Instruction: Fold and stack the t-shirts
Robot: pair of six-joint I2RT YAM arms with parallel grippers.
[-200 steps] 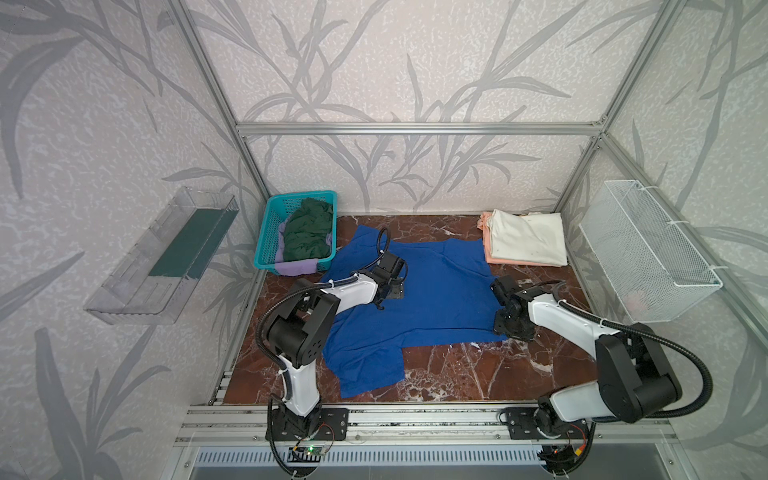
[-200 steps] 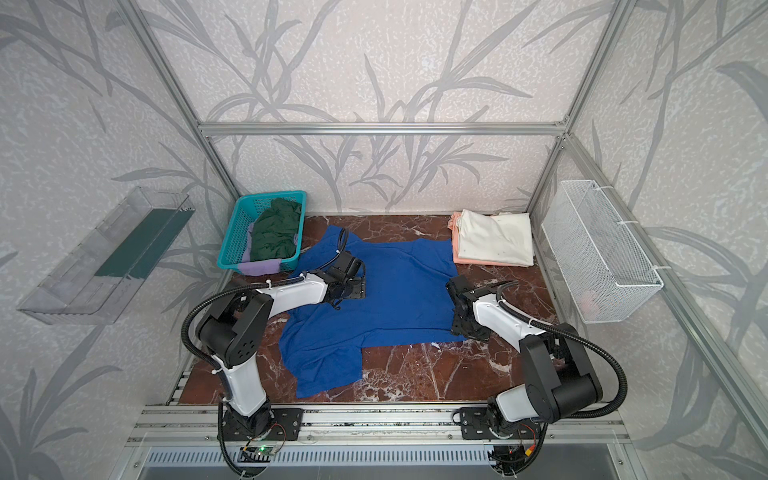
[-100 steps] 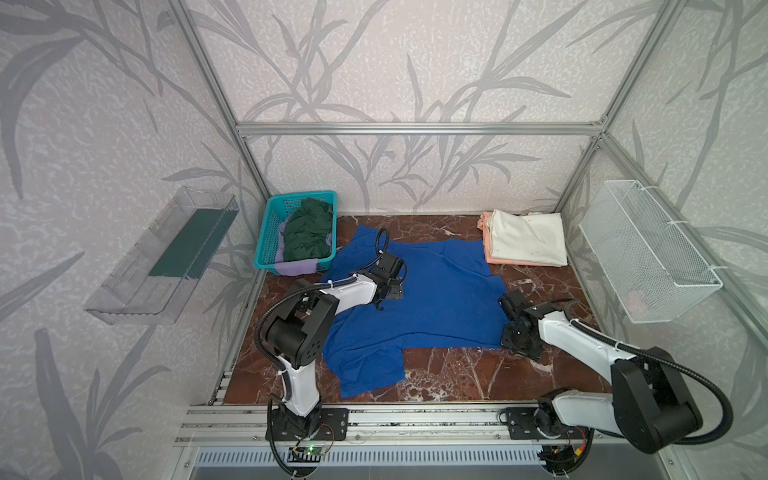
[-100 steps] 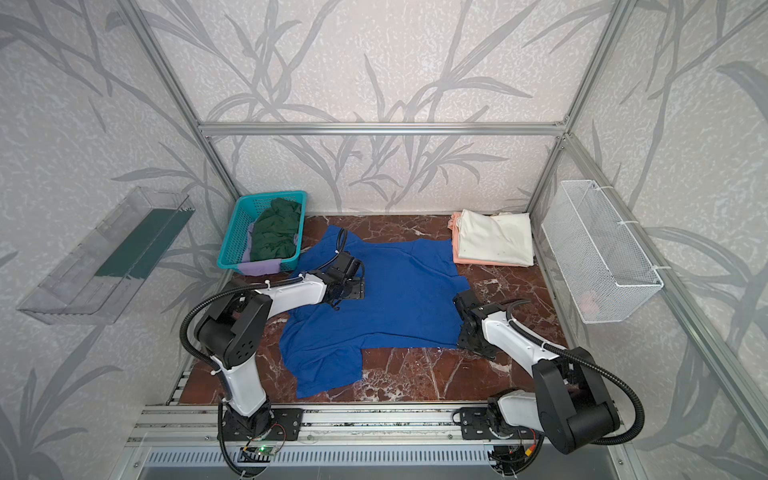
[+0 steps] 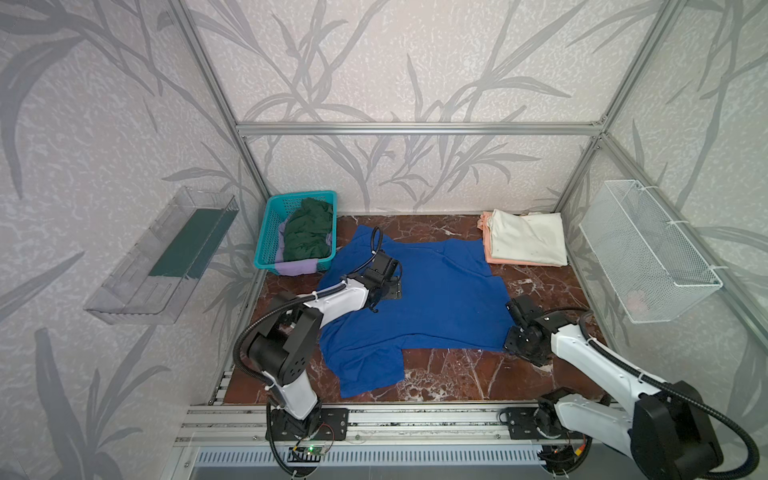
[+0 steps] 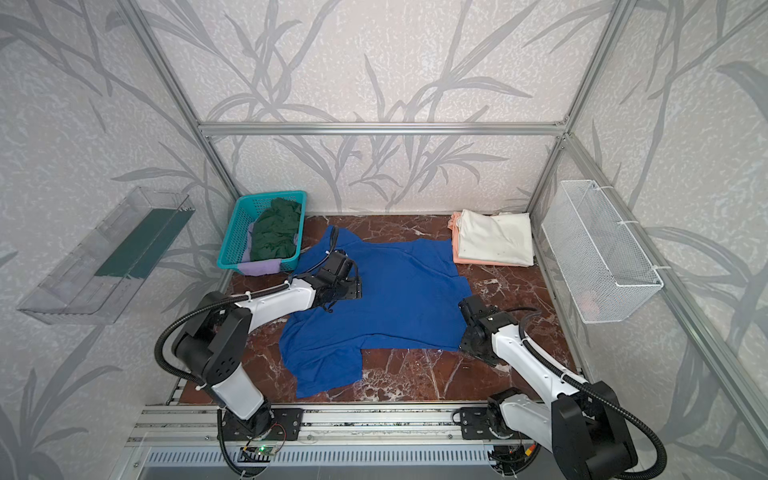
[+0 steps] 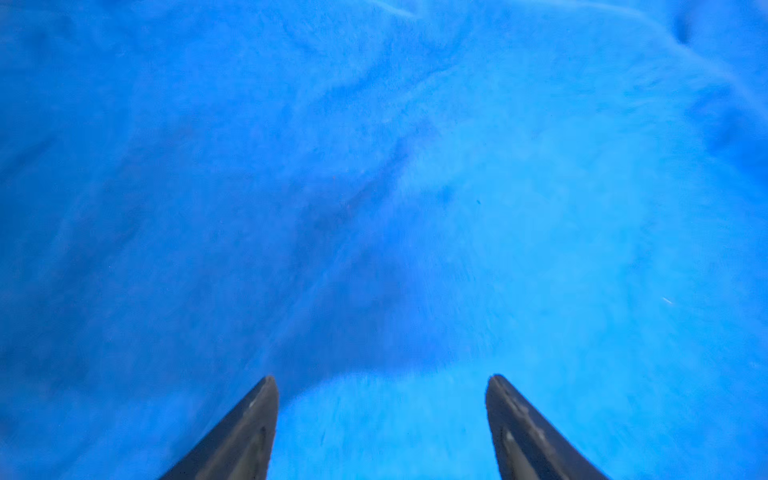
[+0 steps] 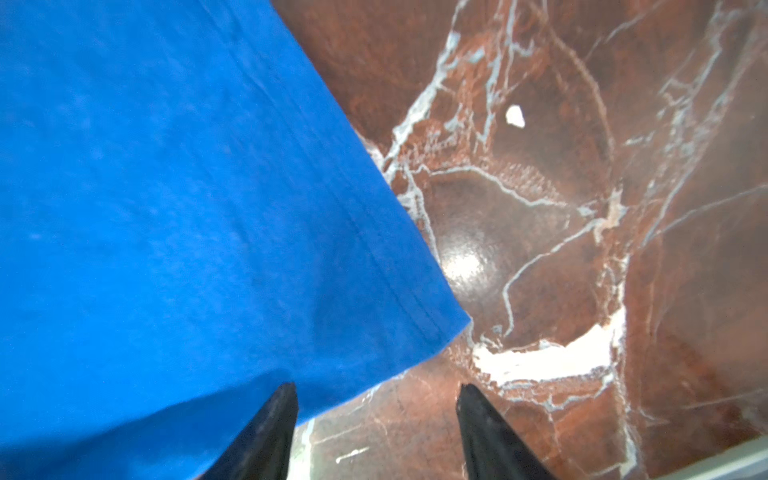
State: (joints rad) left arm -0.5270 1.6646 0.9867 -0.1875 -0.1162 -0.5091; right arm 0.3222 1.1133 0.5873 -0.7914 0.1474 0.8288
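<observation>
Lying spread flat on a red-brown marble table [image 5: 457,374], a blue t-shirt [image 5: 440,299] is shown in both top views. Its long axis is laid across the table from left to right: the neck end is turned to the left, toward a teal basket [image 5: 266,232], and the straight hem is turned to the right. One sleeve is pointed at the near edge of the table, the other at the far wall, just beside the basket. The left gripper [image 7: 380,378] is held low over the cloth near the neck end, with its two fingers set apart and only blue cloth seen between them; whether the cloth is touched cannot be told. The right gripper [image 8: 376,386] is placed at the near right corner of the hem, fingers also apart, one over the blue corner and one over bare marble, with nothing clamped. A dark green t-shirt [image 5: 309,232] is heaped in the basket over a lavender t-shirt [image 5: 295,267]. At the far right corner, a cream-white t-shirt [image 5: 528,243] is stacked folded on a peach t-shirt [image 5: 511,262].
</observation>
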